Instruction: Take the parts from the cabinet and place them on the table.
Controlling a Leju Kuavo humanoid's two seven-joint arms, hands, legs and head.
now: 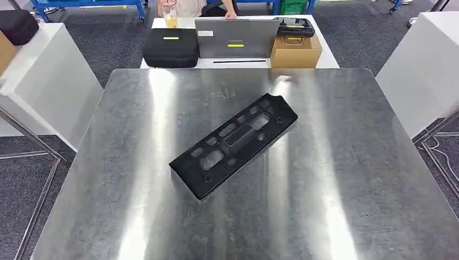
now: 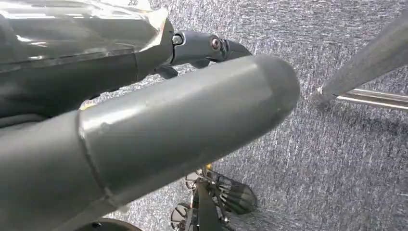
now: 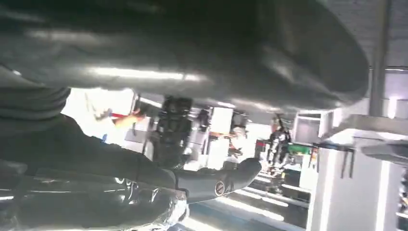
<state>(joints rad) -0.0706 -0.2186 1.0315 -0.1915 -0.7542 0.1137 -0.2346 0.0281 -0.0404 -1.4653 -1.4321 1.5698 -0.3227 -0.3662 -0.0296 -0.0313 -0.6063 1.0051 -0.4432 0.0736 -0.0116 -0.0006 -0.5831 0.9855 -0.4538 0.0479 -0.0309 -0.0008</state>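
A long black part (image 1: 234,143) with several cut-outs lies flat and diagonal near the middle of the shiny metal table (image 1: 124,216). In the left wrist view my left hand (image 2: 168,110) hangs over grey carpet, its thick grey thumb and darker fingers (image 2: 211,45) apart with nothing between them. In the right wrist view my right hand (image 3: 183,53) is held low, the thumb large and close and a dark finger (image 3: 226,180) stretched out, with nothing in its grasp.
Behind the metal table a white table holds a black case (image 1: 171,47), a grey laptop (image 1: 236,38) and a cardboard box (image 1: 295,51); a person sits beyond it. White cabinets (image 1: 40,81) (image 1: 422,70) flank the table. Metal frame tubes (image 2: 365,62) stand on the carpet.
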